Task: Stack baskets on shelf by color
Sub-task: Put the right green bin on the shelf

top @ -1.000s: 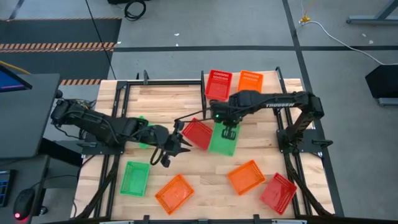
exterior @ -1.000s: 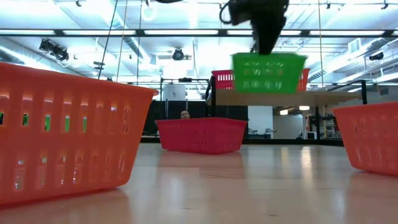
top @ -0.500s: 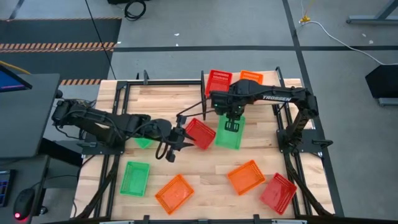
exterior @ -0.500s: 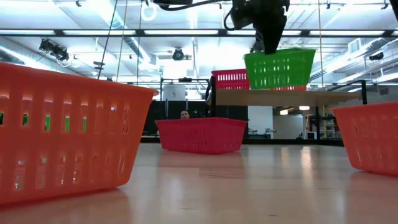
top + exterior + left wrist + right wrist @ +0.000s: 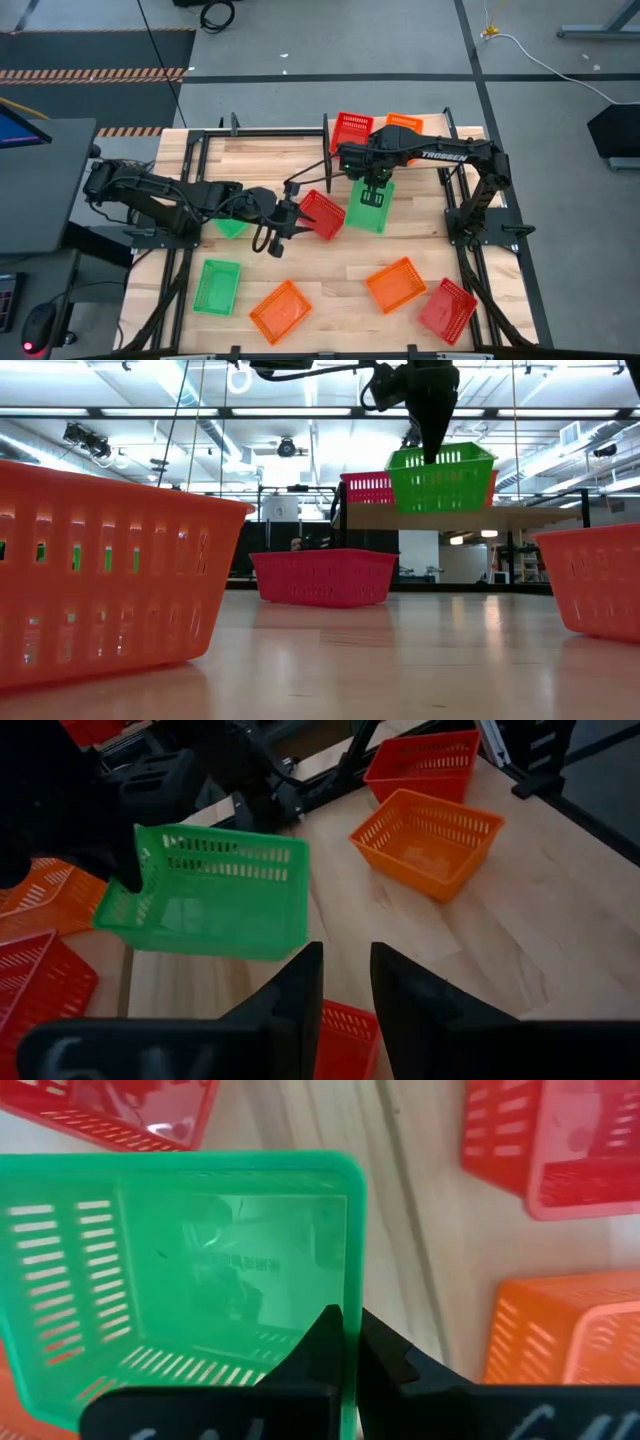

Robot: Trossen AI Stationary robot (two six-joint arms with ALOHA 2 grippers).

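Green mesh basket (image 5: pixel 368 206) hangs tilted off your right gripper (image 5: pixel 372 191), pinched on one thin rim w/ jaws nearly closed, just short of the shelf (image 5: pixel 520 516) — light, flexy plastic, so it'll swing; left gripper (image 5: pixel 283 224) sits part-open, empty, beside a red basket (image 5: pixel 322 214).

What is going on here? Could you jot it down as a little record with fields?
Right gripper: shut on the rim of a green basket, held in the air in front of the shelf
Left gripper: over the red basket at mid-table, holding nothing
On the shelf: one red basket, one orange basket
On the table: two green, two orange, two red baskets
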